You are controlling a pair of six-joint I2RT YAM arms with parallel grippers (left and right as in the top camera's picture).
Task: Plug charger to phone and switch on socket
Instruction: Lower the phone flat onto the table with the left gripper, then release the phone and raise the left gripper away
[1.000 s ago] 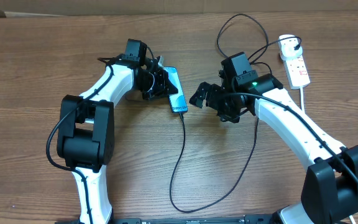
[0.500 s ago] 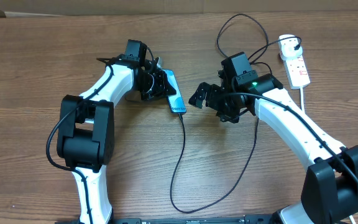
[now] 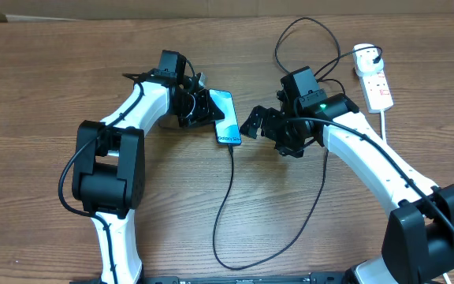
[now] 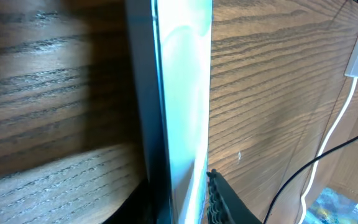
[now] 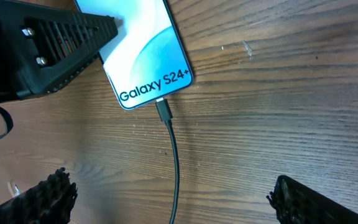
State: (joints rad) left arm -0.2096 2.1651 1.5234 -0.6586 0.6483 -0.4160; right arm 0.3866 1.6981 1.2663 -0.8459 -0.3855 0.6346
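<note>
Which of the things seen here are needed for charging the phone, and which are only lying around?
Needed:
phone; charger, its tip already in the phone; socket, with its white cord.

Not needed:
wooden table; tan surface beyond its far edge; a blurred bluish patch in the left wrist view, unidentifiable.

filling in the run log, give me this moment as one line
charger: plugged into phone | left gripper: at phone, grip unclear | right gripper: open, empty | socket: untouched
</note>
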